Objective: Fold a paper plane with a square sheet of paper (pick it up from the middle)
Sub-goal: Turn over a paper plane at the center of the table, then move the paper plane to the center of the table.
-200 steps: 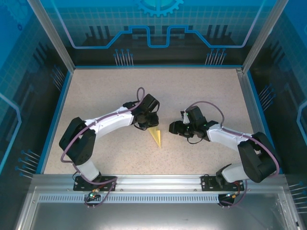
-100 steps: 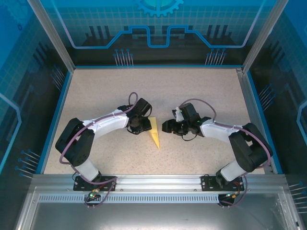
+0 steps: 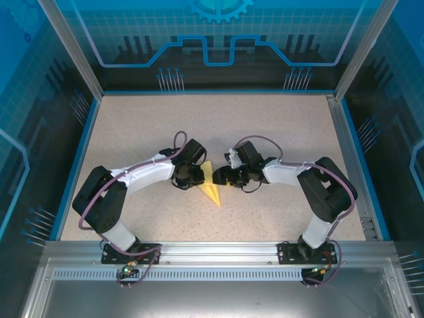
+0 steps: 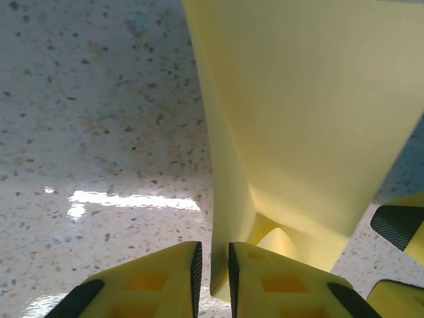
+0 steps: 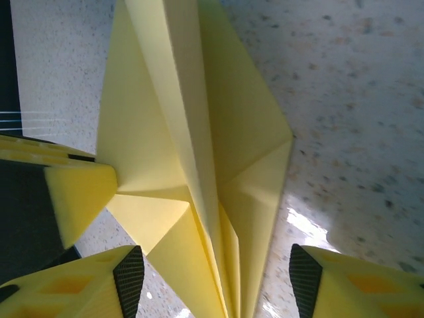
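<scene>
From where I stand the folding looks all but done: the paper plane [image 3: 211, 185] is already a narrow yellow dart in the middle of the desk [image 3: 278, 126], nose pointing toward the arms' bases, with both arms reaching in at its wide tail end. The left tool [image 3: 197, 177] is closed down to a thin slit, and its wrist view shows its pads on either side of the lower fold, so I take it to be around the paper plane [image 4: 298, 132] there without pinching it. The right tool [image 3: 220, 177] is spread wide, its fingers well apart on either side of the centre crease without touching the paper [image 5: 192, 165]. I judge this to be a late creasing or wing-shaping step. The next move, I think, asks the right tool [image 5: 215, 271] to close gently on the keel or a wing layer while the left tool [image 4: 212, 265] holds steady, since thin paper will buckle or slide if both pull at once.
</scene>
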### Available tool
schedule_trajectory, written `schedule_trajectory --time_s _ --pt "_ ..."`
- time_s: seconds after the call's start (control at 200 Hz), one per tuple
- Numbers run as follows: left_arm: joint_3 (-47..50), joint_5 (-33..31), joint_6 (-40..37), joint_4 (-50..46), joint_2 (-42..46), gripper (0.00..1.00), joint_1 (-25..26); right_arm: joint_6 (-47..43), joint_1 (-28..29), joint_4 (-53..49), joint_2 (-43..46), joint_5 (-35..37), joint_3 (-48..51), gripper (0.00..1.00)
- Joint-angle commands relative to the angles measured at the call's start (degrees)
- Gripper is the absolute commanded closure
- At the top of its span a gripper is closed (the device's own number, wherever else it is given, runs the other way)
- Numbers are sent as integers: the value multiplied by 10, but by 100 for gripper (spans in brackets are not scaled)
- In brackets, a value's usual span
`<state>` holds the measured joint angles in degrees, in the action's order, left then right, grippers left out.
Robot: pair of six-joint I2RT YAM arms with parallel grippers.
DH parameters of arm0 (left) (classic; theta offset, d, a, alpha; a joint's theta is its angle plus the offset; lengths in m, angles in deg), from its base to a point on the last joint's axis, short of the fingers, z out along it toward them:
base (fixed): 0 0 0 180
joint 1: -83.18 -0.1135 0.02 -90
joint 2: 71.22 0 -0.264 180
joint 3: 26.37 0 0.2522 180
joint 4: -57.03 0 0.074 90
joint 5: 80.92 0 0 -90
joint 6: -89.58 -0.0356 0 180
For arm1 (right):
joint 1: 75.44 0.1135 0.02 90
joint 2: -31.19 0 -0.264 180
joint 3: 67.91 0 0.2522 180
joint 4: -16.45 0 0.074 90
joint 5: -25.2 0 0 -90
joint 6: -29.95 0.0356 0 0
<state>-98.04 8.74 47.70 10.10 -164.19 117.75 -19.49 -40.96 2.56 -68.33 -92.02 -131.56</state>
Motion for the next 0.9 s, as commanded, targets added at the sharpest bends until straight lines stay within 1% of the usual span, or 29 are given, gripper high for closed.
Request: schedule_trajectory --time_s 0.0,0.165,0.275,0.415,0.695,0.815,0.895 --pt "15 -2 8 -14 18 79 -5 -22 14 -11 -19 -17 -29 36" --pt "24 2 11 -5 16 79 -7 -34 25 -26 -36 -16 -51 35" --pt "21 0 9 -5 14 79 -8 -44 30 -47 -41 7 -61 35" --pt "20 0 8 -4 13 78 -8 -51 32 -53 -50 6 -69 34" --pt "16 0 7 -7 13 78 -8 -56 40 -37 -58 -27 -64 34" --pt "16 1 8 -5 15 78 -7 -68 47 -46 -48 -21 -60 37" --pt "16 1 9 -5 16 78 -8 -79 52 -66 -47 -7 -65 41"
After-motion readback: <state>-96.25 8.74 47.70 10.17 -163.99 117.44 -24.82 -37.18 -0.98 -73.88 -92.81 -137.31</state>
